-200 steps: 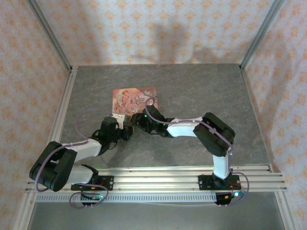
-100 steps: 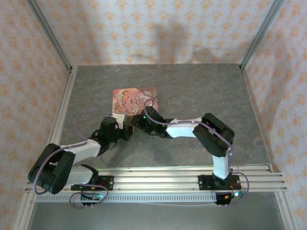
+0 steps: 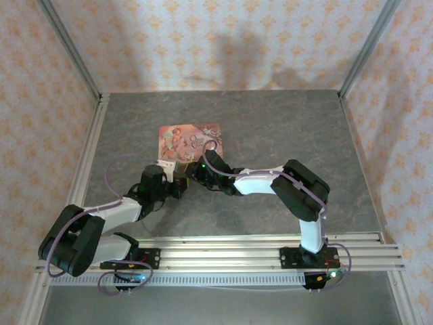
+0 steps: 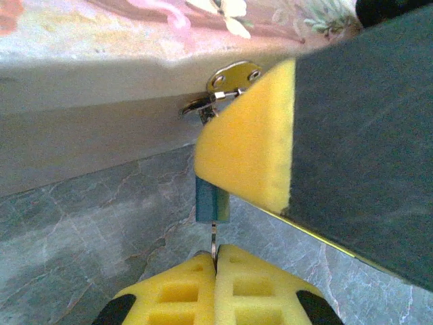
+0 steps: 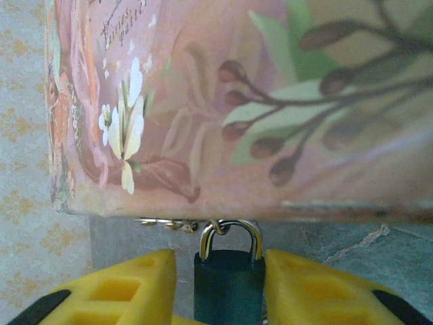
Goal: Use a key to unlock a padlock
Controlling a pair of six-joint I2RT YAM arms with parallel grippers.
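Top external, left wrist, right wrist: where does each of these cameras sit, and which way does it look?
Top external: above and behind the arms, looking down on the table; both arms show whole, meeting at the pink box.
Left wrist: on the left arm, looking low along the left gripper, which pinches the key, towards the box.
Right wrist: on the right arm, facing the box; the right gripper is closing on the padlock from both sides.
Shared: both wrist views show the padlock hanging at the box.

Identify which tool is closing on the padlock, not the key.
The right tool: it is closing on the padlock hanging from the pink box; the left tool pinches the key.
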